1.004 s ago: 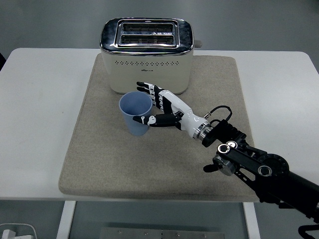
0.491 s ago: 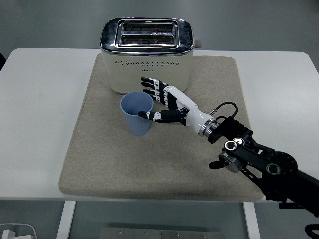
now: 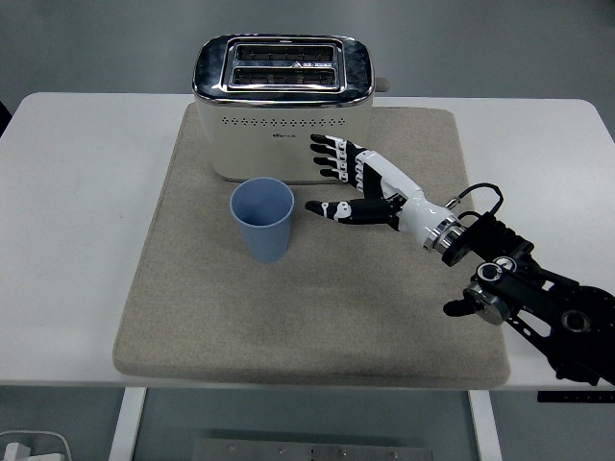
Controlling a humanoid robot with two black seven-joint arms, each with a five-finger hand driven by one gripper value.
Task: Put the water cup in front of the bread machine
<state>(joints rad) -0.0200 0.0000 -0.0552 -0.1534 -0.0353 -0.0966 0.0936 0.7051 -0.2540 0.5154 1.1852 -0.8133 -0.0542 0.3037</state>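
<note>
The blue cup (image 3: 262, 219) was seen standing upright on the beige mat (image 3: 192, 288), just in front of the cream toaster (image 3: 282, 106) and slightly left of its centre — the place the task asks for. No part of the robot was touching it. To its right, the right hand (image 3: 354, 187) had been drawn back from the cup: half a second earlier its thumb was laid against the cup's rim and side, and a second earlier the cup was held between thumb and fingers. Now the fingers were spread and extended, nothing was held, and a clear gap was left between the thumb tip and the cup. The cup itself appeared hardly shifted by the release. Farther right, the black forearm (image 3: 538, 303) was stretched across the mat's corner toward the table (image 3: 58, 192) edge. The placement was judged to be done — only the arm's retreat seemed to be left. The left arm was not in view.
</note>
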